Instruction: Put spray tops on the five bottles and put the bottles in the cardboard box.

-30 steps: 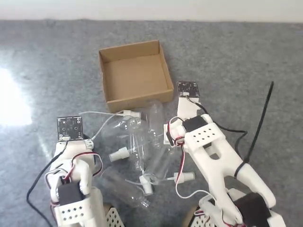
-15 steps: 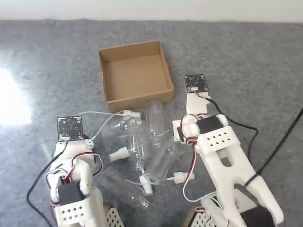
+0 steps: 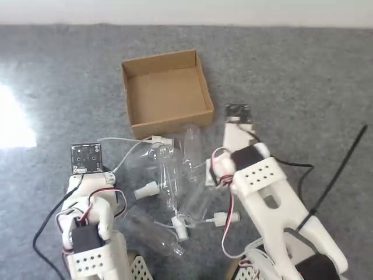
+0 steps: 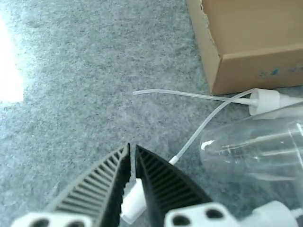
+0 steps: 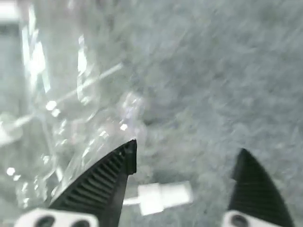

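Several clear plastic bottles point(image 3: 192, 146) lie heaped beside the brown cardboard box point(image 3: 169, 123). The left end effector point(image 4: 132, 149) is shut on nothing above a white spray top point(image 4: 131, 204); the right end effector point(image 5: 188, 147), spread wide, may knock bottles rolling.

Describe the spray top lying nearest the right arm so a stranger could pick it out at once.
On the arms' side of the cardboard box sprawls a pile of clear bottles. At the pile's edge beside the right arm lies a white spray top, its thin tube pointing back into the pile. It is the only top on that side.
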Controlling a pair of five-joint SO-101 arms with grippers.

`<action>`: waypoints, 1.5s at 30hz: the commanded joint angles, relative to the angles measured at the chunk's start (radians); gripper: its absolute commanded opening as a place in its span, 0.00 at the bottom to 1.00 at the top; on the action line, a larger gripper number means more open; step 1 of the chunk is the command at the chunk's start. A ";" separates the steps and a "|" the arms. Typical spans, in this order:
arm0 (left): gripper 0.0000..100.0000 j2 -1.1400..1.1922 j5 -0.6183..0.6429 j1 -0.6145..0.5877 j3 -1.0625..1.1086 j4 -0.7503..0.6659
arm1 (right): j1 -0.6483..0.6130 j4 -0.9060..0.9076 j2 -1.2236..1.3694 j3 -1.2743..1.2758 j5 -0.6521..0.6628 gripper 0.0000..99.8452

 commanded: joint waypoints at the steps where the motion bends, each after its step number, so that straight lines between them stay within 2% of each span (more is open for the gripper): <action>1: 0.01 -0.014 -0.009 -0.003 -0.007 -0.028 | -0.059 0.004 -0.067 -0.075 -0.034 0.33; 10: 0.01 -0.014 -0.009 -0.012 -0.010 -0.029 | -0.084 0.008 -0.068 -0.203 -0.031 0.33; 19: 0.01 -0.014 -0.003 -0.213 -0.025 -0.117 | -0.245 0.001 -0.068 -0.310 -0.031 0.33; 26: 0.01 -0.014 -0.003 -0.239 -0.025 -0.133 | -0.314 -0.015 -0.065 -0.394 -0.034 0.33; 35: 0.01 -0.014 -0.003 -0.238 -0.022 -0.133 | -0.348 -0.194 -0.056 -0.342 -0.035 0.33; 45: 0.01 -0.014 -0.003 -0.238 -0.021 -0.133 | -0.397 -0.521 -0.054 -0.109 -0.035 0.33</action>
